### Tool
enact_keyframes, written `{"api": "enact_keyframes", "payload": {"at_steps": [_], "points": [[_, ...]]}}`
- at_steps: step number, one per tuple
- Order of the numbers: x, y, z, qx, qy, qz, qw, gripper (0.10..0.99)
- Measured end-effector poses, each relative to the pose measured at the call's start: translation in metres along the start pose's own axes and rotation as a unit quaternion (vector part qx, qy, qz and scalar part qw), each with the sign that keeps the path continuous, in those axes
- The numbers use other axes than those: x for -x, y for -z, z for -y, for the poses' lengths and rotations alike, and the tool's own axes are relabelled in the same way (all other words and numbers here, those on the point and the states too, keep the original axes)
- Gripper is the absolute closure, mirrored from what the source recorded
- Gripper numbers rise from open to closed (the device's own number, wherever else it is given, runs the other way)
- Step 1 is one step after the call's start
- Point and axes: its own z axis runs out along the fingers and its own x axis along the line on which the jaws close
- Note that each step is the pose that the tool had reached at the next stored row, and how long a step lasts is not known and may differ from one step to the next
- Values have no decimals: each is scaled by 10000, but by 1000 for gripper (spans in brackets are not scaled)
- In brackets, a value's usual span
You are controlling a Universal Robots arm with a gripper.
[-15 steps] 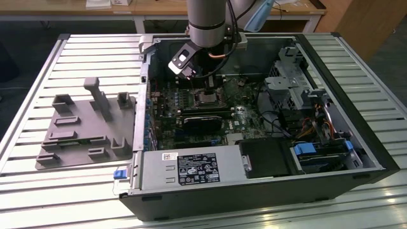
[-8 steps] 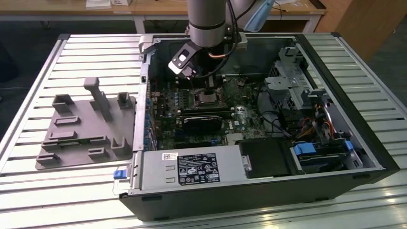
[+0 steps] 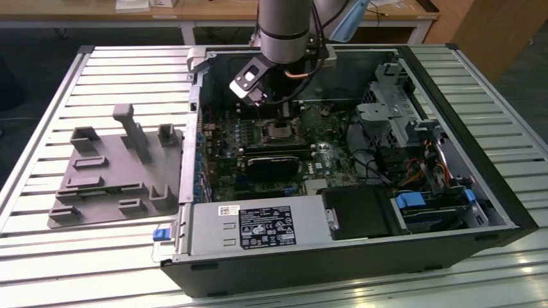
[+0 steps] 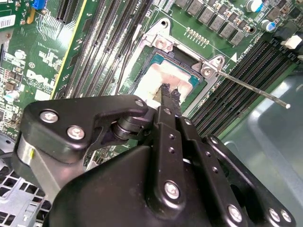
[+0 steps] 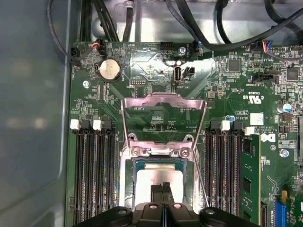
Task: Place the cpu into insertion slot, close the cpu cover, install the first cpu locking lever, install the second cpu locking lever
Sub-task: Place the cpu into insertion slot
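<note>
I am resting my black gripper (image 4: 166, 90), fingers together, on the pale silver square cpu (image 4: 158, 78) seated in the silver-rimmed insertion slot (image 5: 124, 179), at the exterior view's centre. The thin silvery cpu cover (image 5: 163, 98) is standing open, and a black printed label (image 3: 265, 226) is lying lower centre.

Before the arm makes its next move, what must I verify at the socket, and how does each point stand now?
1. The cpu in the insertion slot: ok, it lies inside the rim.
2. The cpu seated fully flat: cannot tell.
3. The cpu cover closed: not ok, it stands raised off the slot.
4. The locking lever latched: not ok, its rod sticks out free.
5. The gripper shut, tips at the cpu top: ok; contact cannot tell.
</note>
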Motion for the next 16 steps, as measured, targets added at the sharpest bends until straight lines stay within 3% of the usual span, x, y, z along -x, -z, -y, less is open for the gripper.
{"api": "enact_keyframes", "payload": {"at_steps": [9,16], "points": [[0,14,-9,-1,-7,1,10000,984],[-3,157,-15,8,-7,0,10000,984]]}}
